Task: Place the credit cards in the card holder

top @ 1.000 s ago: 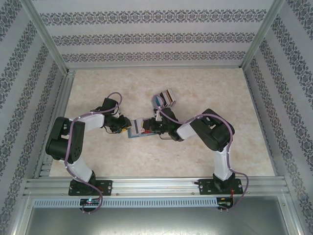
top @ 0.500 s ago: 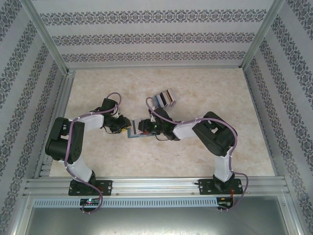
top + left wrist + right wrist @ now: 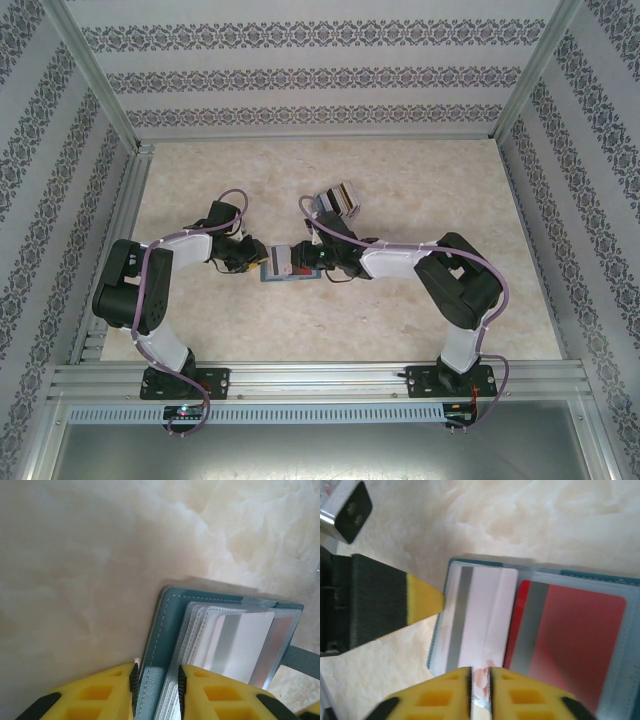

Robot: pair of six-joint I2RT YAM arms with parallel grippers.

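The left gripper [image 3: 156,682] is clamping the card holder [image 3: 161,625] by its cover to steady it while the right gripper [image 3: 480,680] is just above the whitish card [image 3: 485,605], fingers slightly apart.

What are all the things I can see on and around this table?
card holder: one, teal, lying open mid-table
whitish card: one, grey stripe, in a clear sleeve of the holder
red card: one, grey stripe, in the neighbouring sleeve
loose cards: small stack, mixed colours, farther back
table: one, beige marble
walls: patterned white, around the table
left end effector: yellow fingers, clamping the holder's cover
right end effector: yellow fingers, just above the whitish card's near edge
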